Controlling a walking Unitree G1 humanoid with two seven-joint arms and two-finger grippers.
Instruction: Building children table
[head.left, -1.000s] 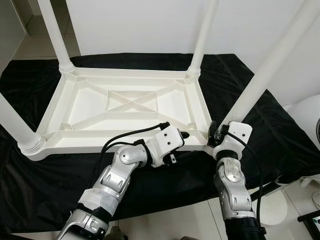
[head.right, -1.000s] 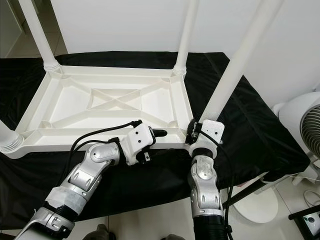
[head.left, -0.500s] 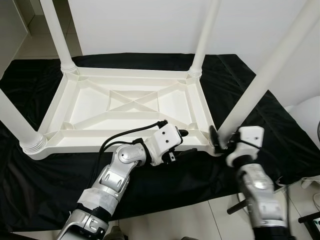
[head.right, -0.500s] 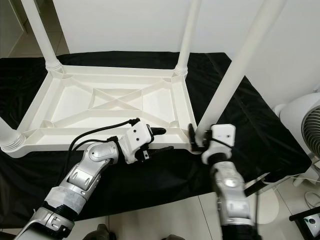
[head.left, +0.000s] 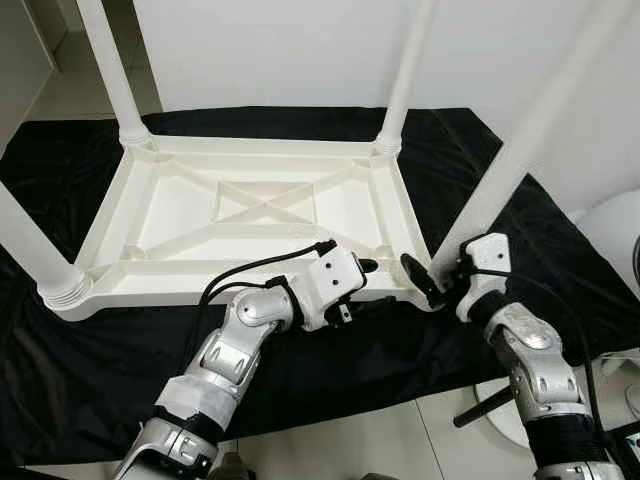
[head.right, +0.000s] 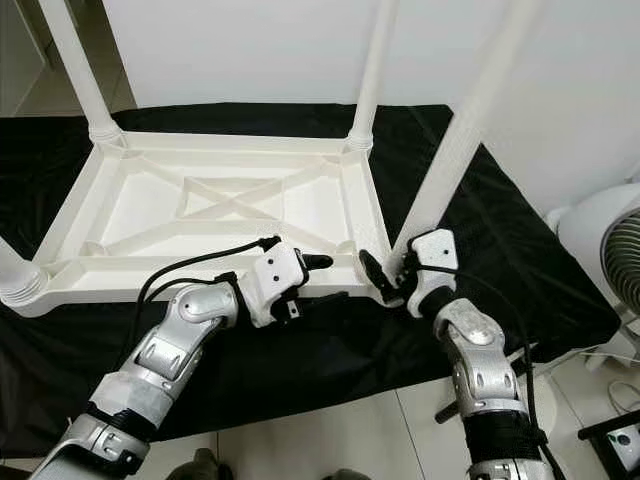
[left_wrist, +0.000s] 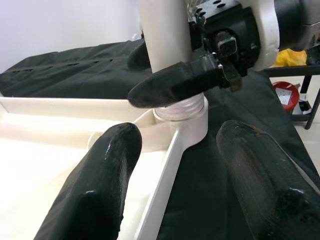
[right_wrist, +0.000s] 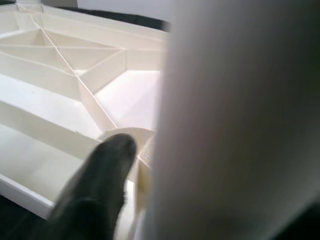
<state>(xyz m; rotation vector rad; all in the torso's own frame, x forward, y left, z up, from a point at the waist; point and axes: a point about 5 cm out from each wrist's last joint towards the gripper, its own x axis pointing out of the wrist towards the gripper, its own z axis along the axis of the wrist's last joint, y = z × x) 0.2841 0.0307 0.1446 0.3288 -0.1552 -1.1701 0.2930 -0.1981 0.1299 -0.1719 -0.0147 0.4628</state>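
A white plastic children's table (head.left: 250, 215) lies upside down on a black cloth (head.left: 90, 360) spread over a raised table, its four white round legs standing up from the corners. At the near right corner the right gripper (head.left: 432, 282) has its black fingers set around the base of the white near-right leg (head.left: 520, 150), though whether they press on it I cannot tell. Just to its left, the left gripper (left_wrist: 185, 165) sits at the table's near rim with its fingers spread apart, one on either side of the rim, gripping nothing.

A room in a home: pale tiled floor (head.left: 70, 85), plain white wall (head.left: 270, 50), a white pedestal fan (head.right: 605, 250) beside the black cloth (head.left: 560, 270).
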